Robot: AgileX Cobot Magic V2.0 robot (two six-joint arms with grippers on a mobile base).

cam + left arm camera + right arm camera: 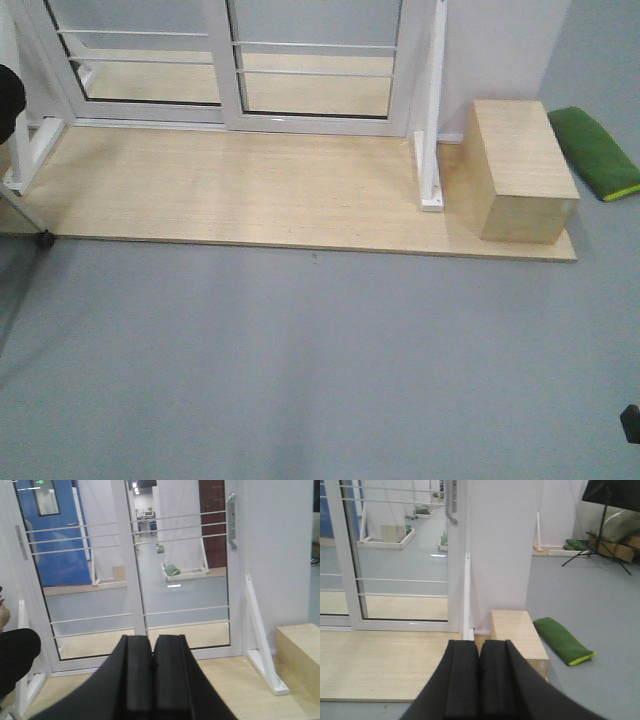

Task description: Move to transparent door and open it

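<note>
While both the left end effector (152,645) and the right end effector (479,650) sit closed and empty, the transparent door (185,575) stands shut, its grey handle (230,521) untouched.

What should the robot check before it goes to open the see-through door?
1. Handle on the transparent door in view: ok.
2. Grey floor ahead free of obstacles: ok.
3. Wooden box and green cushion off to the side of the door: ok.
4. Near enough to reach the handle: not ok, the wooden platform lies between.
5. Left tool and right tool open for grabbing: not ok, both shut.
6. Dark shape at the left edge a person: yes.
</note>
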